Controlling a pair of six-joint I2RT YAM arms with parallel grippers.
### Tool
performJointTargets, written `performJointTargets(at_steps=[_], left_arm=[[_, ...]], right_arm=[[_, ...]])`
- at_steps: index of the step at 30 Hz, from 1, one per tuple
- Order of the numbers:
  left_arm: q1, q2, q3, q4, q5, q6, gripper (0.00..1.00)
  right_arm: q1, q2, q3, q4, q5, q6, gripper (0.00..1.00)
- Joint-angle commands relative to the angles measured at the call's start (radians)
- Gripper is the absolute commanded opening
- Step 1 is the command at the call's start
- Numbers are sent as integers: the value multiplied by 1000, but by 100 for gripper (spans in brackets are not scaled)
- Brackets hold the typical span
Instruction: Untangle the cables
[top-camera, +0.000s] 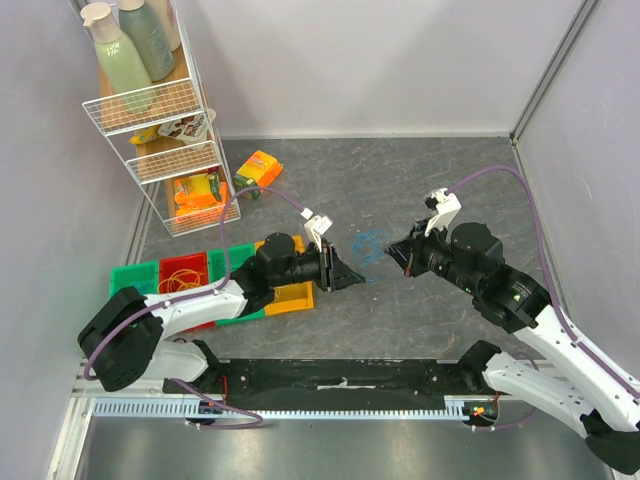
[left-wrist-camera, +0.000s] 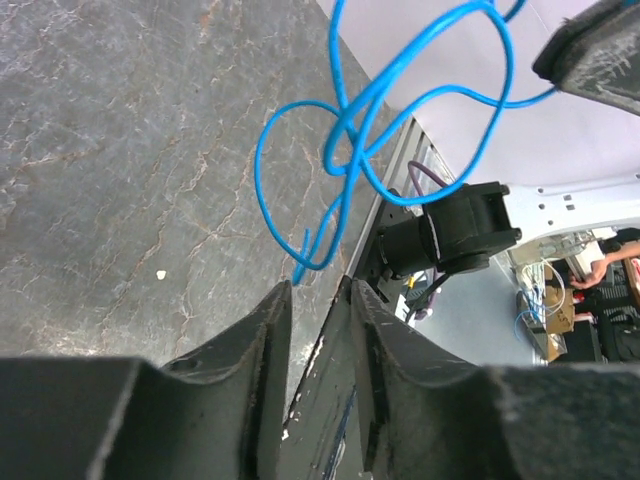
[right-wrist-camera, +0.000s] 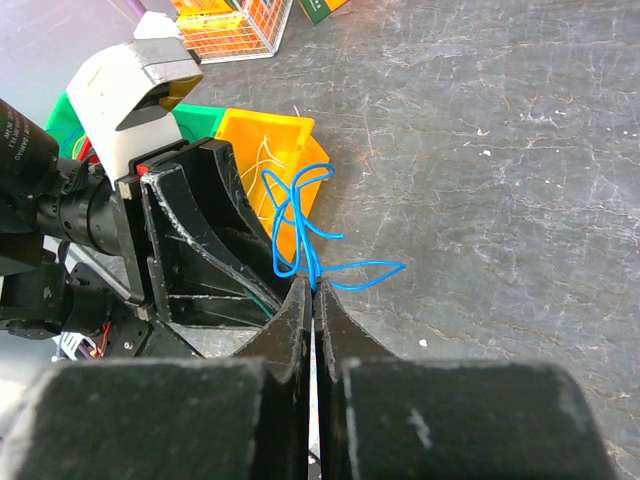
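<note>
We find the right gripper (right-wrist-camera: 315, 295) shut on the blue cable (right-wrist-camera: 295, 225). The strand enters right at its fingertips, and the knotted loops stand out beyond them, above the table. The left gripper (left-wrist-camera: 310, 297) stands narrow, with a slim gap between its jaws and nothing in that gap. From the left wrist view, the cable's loose end hangs just ahead of the left fingertips, apart from them and slightly to the left-finger side. The tangle runs up and away toward the right arm's finger (left-wrist-camera: 595, 50) at the top corner. Seen from above, the bundle lies between the two grippers, which face each other closely. We judge the left arm best placed to take the free end.

Thin yellow wires rest in a yellow bin (right-wrist-camera: 290, 135) behind the left gripper. Packets sit on a wire shelf (top-camera: 190, 205), but we can read no label or writing anywhere.
</note>
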Motion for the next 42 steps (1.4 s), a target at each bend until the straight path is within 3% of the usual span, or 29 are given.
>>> performJointTargets(at_steps=[1,9,14,16,18,23,29,32,35,42], left_arm=[[-7,12,22,39,-62,-19,39],[-13,42,37,50,-50,-25,43],[-16,42,28,21,-18,1,11],[-14,33,16,-27,-12,19,2],[-16,-6,-9,-109,-33,53,2],[-14,-326,-96,-346,-267,157,2],[-14,-853,-90,-642,-666,288,2],[-16,-1070,-77,-665,-787,377,2],[-16,-1161,-28,-683,-829,440,2],[-16,-1052,94,-737,-771,463,2]], right_arm=[[-1,-9,34,27,-34,23,0],[0,-8,51,36,-42,26,0],[-1,-18,48,26,2,20,0],[-1,-23,51,-4,111,15,0],[-1,-20,78,-95,262,18,0],[-1,5,137,-273,683,5,0],[-1,-5,123,-298,895,-41,0],[-3,5,103,-298,908,-44,0],[-3,18,71,-280,863,-51,0],[-1,28,-15,-243,699,-41,0]])
